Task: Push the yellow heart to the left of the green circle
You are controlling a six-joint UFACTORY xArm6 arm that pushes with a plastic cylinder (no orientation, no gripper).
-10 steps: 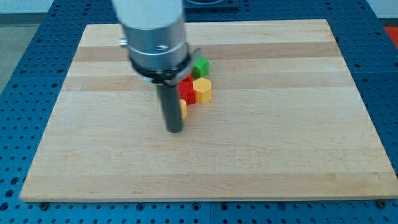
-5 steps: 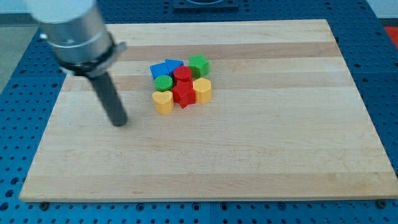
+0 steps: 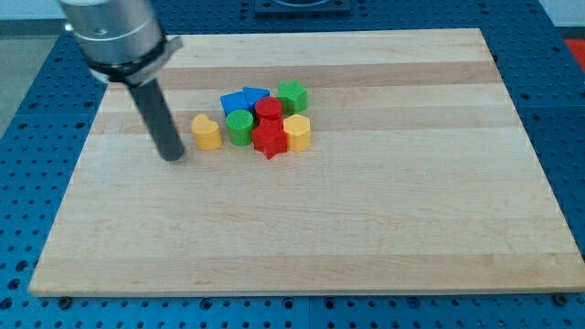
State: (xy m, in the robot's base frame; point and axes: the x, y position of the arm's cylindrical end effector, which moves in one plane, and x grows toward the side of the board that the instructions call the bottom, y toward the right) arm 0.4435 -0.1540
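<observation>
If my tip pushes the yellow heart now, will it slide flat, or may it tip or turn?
The yellow heart looks low and flat-bottomed, so it probably slides without tipping. The wooden board looks smooth, so little drag is likely. My tip sits at its left; an off-centre push may turn it.

Bright even light, soft shadows, sharp focus

A pale wooden worktop [image 3: 366, 238] was seen filling most of the view, made of long boards joined side by side, the grain running from the view's left to the view's right. Some boards were slightly darker than others. Its edges were straight and its corners square. Around it, on every side, a blue perforated base plate [image 3: 27, 100] was visible, dotted with regular rows of small dark holes. Even, soft light was cast across the wood, with only faint shadows. At the view's top, a dark fixture [image 3: 302, 5] was partly cut off.
</observation>
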